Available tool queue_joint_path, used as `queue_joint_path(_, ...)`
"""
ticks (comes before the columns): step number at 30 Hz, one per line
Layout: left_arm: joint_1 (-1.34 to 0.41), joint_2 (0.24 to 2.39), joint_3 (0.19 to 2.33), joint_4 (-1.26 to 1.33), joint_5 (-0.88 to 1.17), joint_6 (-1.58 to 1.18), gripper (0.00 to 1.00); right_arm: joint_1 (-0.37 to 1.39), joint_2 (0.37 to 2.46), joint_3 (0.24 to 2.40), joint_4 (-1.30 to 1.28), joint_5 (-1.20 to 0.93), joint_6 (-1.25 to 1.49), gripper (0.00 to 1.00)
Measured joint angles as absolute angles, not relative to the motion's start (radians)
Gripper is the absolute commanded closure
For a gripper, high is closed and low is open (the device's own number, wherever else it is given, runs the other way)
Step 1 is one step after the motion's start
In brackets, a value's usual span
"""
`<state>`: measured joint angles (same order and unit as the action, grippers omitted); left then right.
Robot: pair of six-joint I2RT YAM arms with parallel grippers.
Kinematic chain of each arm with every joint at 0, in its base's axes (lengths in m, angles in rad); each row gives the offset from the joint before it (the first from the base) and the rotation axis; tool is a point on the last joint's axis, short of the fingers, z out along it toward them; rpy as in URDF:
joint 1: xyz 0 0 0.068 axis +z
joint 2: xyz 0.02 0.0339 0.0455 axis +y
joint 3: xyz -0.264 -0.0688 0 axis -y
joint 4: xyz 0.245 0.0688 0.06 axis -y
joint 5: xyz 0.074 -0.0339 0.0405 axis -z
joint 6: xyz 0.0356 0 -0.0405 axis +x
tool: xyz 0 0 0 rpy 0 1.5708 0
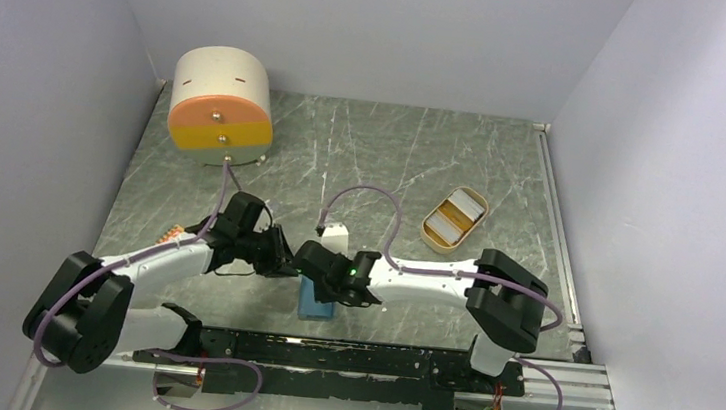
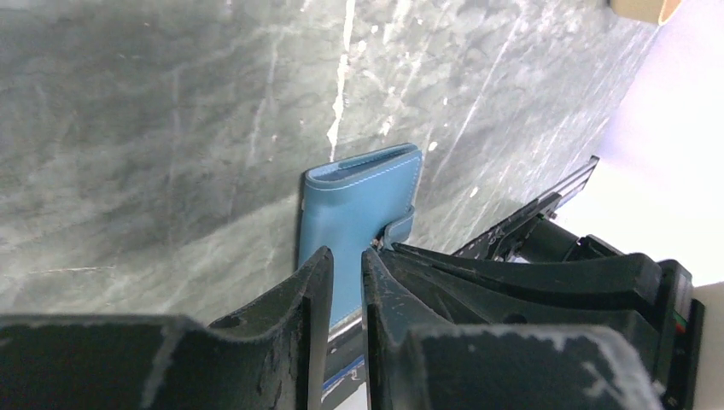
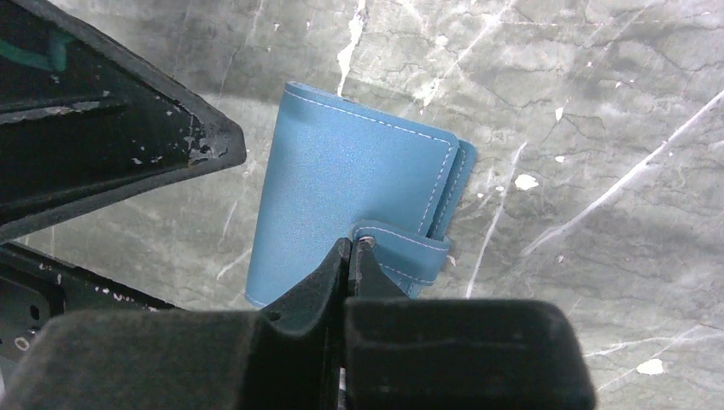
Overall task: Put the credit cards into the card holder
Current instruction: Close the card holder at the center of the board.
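The blue card holder (image 1: 315,304) lies folded shut on the marble table near the front edge. It also shows in the left wrist view (image 2: 350,213) and the right wrist view (image 3: 341,188). My right gripper (image 3: 357,244) is shut on its snap tab (image 3: 410,252). My left gripper (image 2: 346,260) hovers just left of the holder, its jaws a narrow gap apart with nothing between them. From above, the two grippers, left (image 1: 283,261) and right (image 1: 317,261), meet tip to tip. The credit cards (image 1: 459,214), whitish and orange, lie in the tan tray.
The oval tan tray (image 1: 429,233) sits to the right behind the right arm. A round beige and orange drawer box (image 1: 221,106) stands at the back left. A black rail (image 1: 344,359) runs along the front edge. Grey walls close in the sides.
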<state>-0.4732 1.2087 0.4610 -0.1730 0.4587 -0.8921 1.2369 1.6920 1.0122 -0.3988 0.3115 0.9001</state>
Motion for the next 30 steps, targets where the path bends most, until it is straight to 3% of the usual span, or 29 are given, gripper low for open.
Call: queue_joint_path(30, -0.419, 1.521, 0.397, 0.118, 0.709, -0.865, 0.79, 1.219, 1.885, 1.275, -0.666, 0.277, 0.760, 1.00)
